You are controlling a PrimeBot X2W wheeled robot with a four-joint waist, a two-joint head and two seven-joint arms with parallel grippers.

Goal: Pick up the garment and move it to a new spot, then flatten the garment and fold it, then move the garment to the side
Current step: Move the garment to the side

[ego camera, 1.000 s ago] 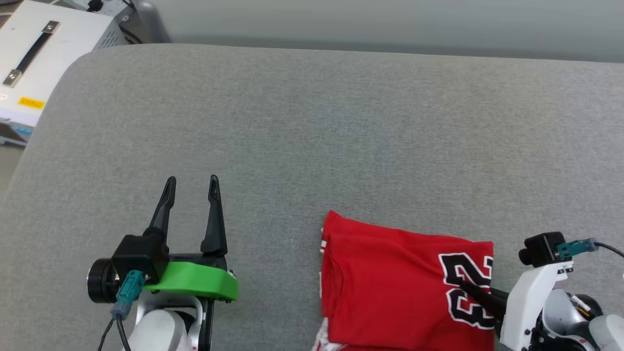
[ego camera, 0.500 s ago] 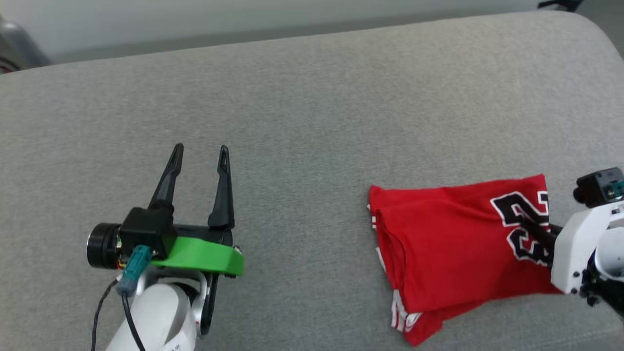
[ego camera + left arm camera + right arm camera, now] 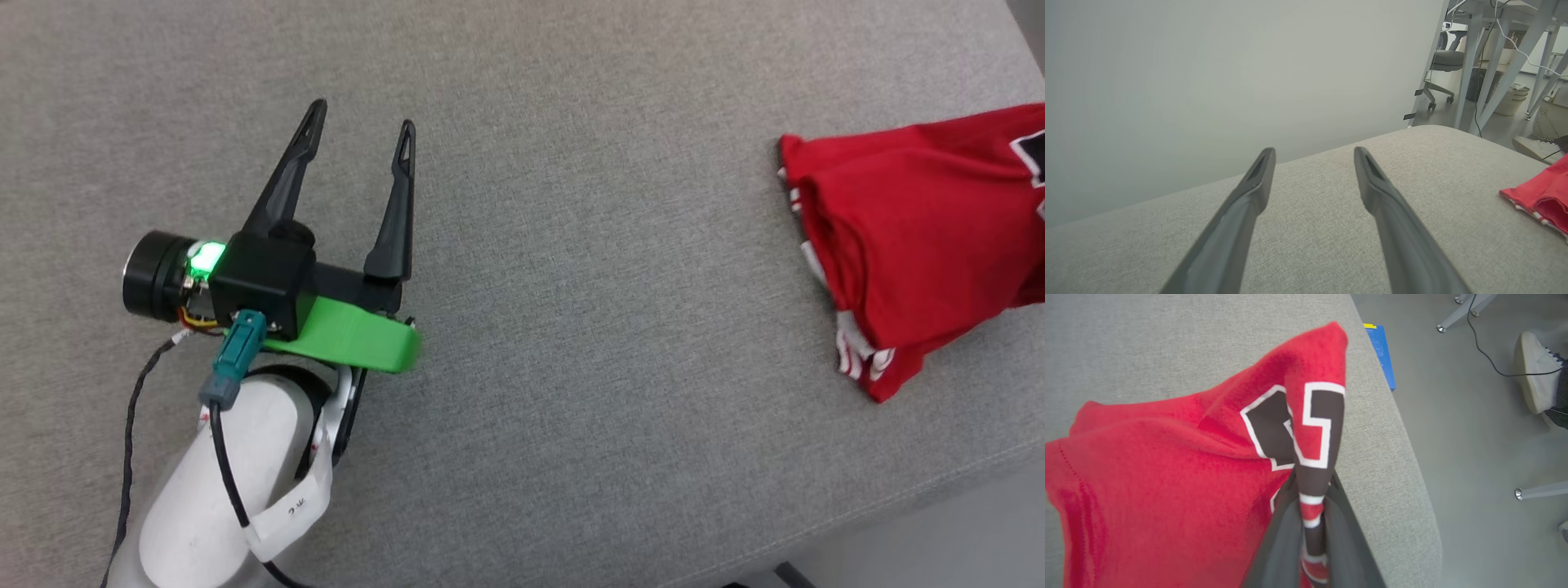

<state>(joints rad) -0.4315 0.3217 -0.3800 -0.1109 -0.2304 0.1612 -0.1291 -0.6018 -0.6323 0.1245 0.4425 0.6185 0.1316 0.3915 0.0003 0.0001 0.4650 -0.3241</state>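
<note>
The garment (image 3: pixel 922 237), a folded red jersey with striped trim, lies at the right end of the grey cushion and runs off the head view's right edge. In the right wrist view my right gripper (image 3: pixel 1312 475) is shut on the garment (image 3: pixel 1167 465), pinching a fold with black, white-outlined numerals. That fold is raised; the rest trails on the cushion. My left gripper (image 3: pixel 362 116) hovers open and empty over bare cushion, far to the left of the garment. The left wrist view shows the left gripper (image 3: pixel 1313 152) with its fingers spread and a red corner of the garment (image 3: pixel 1541 198) at the right.
The cushion's front edge (image 3: pixel 939 490) and rounded right end (image 3: pixel 1412 490) drop to the floor. On the floor beside them are a blue flat object (image 3: pixel 1380 351), a cable and a person's shoe (image 3: pixel 1533 371). Table legs, an office chair (image 3: pixel 1447 61) and a plain wall stand behind.
The head view has swung, so the whole picture shifted. The garment has travelled right, farther from the left gripper, held by the right gripper throughout. The left gripper stays open.
</note>
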